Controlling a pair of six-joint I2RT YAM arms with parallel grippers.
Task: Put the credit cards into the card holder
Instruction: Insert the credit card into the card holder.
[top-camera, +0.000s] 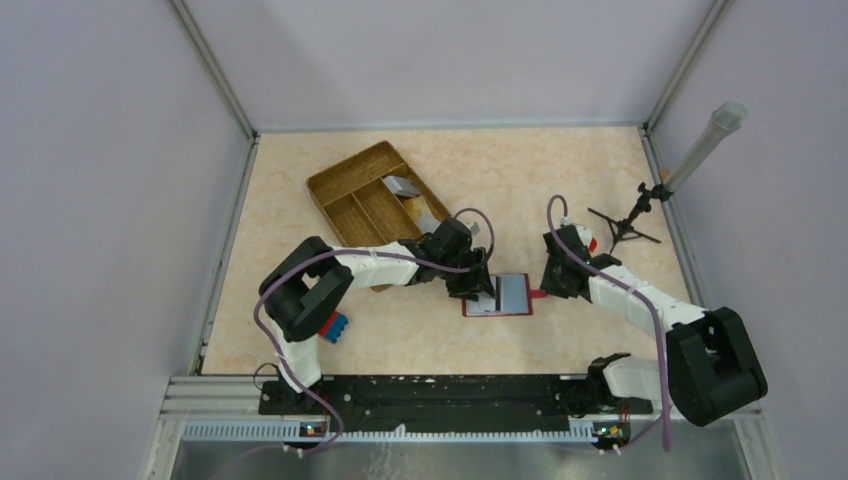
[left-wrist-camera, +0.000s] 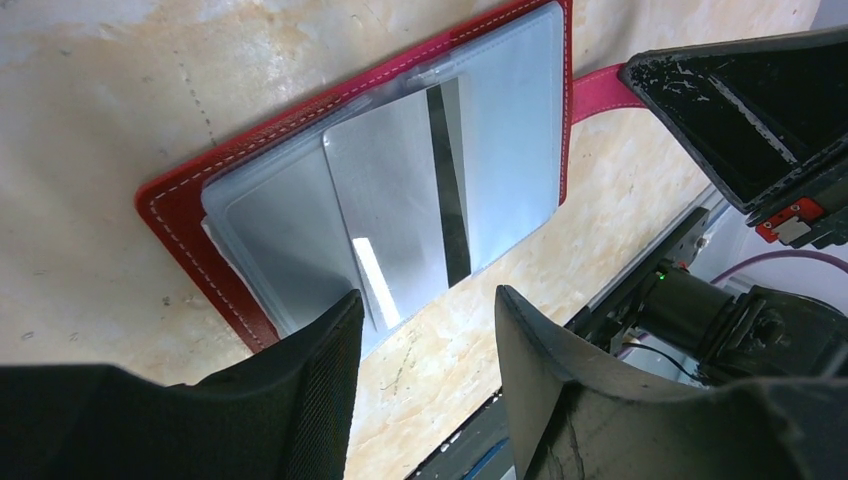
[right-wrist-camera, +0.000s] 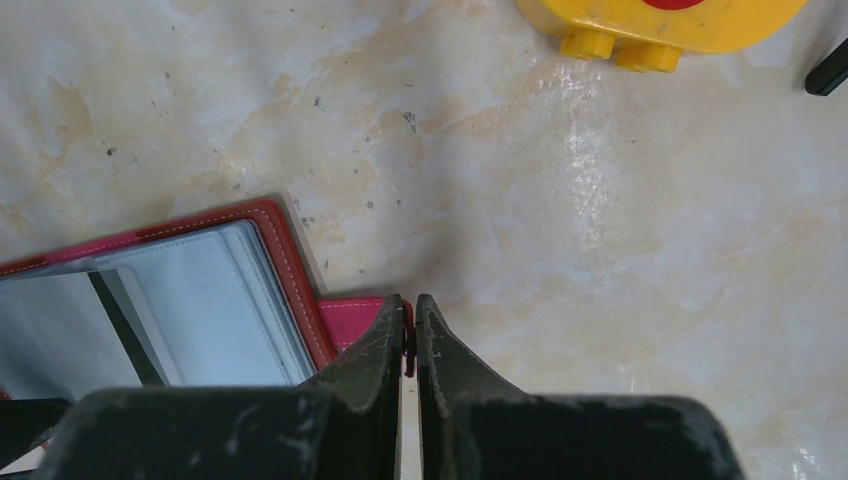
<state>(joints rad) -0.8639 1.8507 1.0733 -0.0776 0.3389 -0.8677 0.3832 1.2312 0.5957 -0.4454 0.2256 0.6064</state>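
left wrist: your left fingers (left-wrist-camera: 325, 370) spread over grey-silver card (left-wrist-camera: 385, 200) in red stitched holder (left-wrist-camera: 185, 235); right fingers (right-wrist-camera: 385, 350) seemingly pinch pink strap (right-wrist-camera: 348, 310).

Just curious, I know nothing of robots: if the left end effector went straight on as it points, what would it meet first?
Most likely the silver card on the open red card holder, just ahead of the left end effector; depth is hard to judge.
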